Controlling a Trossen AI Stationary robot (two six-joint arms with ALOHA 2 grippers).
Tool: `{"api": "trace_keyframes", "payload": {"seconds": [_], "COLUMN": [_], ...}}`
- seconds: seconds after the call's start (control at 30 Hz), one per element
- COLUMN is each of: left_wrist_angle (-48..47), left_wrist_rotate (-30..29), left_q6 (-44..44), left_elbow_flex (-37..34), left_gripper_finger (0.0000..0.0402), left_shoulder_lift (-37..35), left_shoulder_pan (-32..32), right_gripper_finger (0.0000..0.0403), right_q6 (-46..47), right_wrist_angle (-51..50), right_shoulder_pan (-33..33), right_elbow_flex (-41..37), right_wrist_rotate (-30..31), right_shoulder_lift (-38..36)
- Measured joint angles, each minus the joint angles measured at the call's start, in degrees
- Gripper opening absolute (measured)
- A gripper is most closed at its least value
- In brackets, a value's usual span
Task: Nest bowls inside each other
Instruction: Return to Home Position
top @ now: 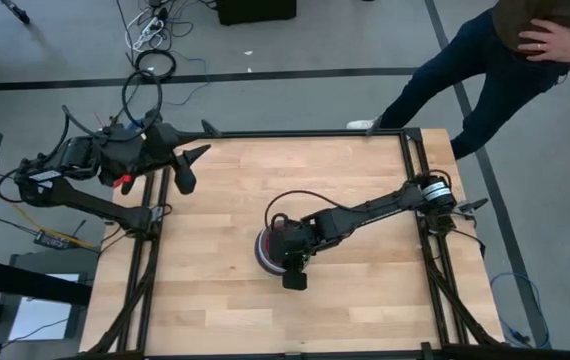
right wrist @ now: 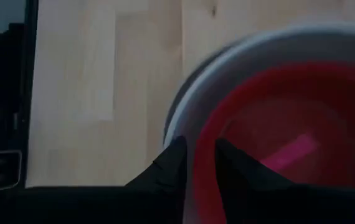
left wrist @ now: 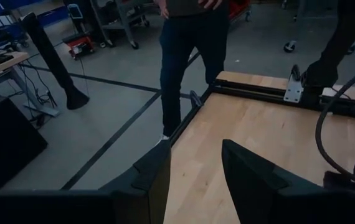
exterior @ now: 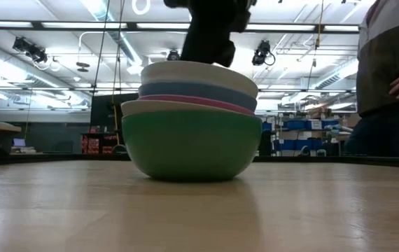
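1. The stack of bowls [top: 262, 252] stands on the table [top: 365, 300], near its middle and a little toward the front edge in the high view.
2. In the low view the green bowl [exterior: 185, 147] sits at the bottom and rests on the wood. The rim of a white bowl [exterior: 150, 107] shows just inside it. Above come the edge of a pink bowl [exterior: 206, 101], then a blue bowl [exterior: 199, 89], then a pale bowl [exterior: 199, 71] on top.
3. The right wrist view looks into the stack. There the red bowl [right wrist: 277, 124] lies innermost, ringed by a pale rim.
4. The right pincer [right wrist: 198, 146] hangs directly over the stack, its arm reaching in from the table's right side. Its fingers are parted by a narrow gap, with the bowl rims showing below that gap, and it grips nothing.
5. The left pincer [left wrist: 195, 149] waits at the table's far left corner, well apart from the stack. Its fingers are spread and hold nothing.
6. A person [top: 485, 60] stands on the floor beside the far right corner of the table.
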Motion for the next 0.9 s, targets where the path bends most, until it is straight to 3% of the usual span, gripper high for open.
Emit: {"api": "trace_keyframes", "payload": {"seconds": [0.2,0.43,0.63,0.9], "left_wrist_angle": [0.02,-1.74,-1.83,1.8], "left_wrist_rotate": [0.0,0.49,1.33,7.39], "left_q6": [0.35,0.41,0.02,1.7], "left_elbow_flex": [0.0,-0.76,-7.29,-20.05], "left_gripper_finger": [0.0153,0.0153,0.0153,0.0153], "left_shoulder_lift": [-1.96,-6.91,-15.86,-29.98], "left_shoulder_pan": [0.01,-0.6,-2.41,-3.1], "right_gripper_finger": [0.0072,0.0073,0.0079,0.0081], "right_q6": [-5.68,-12.67,-14.9,-14.26], "right_wrist_angle": [0.91,3.27,11.94,15.03], "right_shoulder_pan": [-0.71,-4.05,-5.71,-5.01], "right_elbow_flex": [0.15,-1.84,-15.14,-33.53], "right_wrist_rotate": [9.36,18.37,24.84,25.26], "right_shoulder_lift": [-2.89,-13.02,-31.72,-59.41]}}
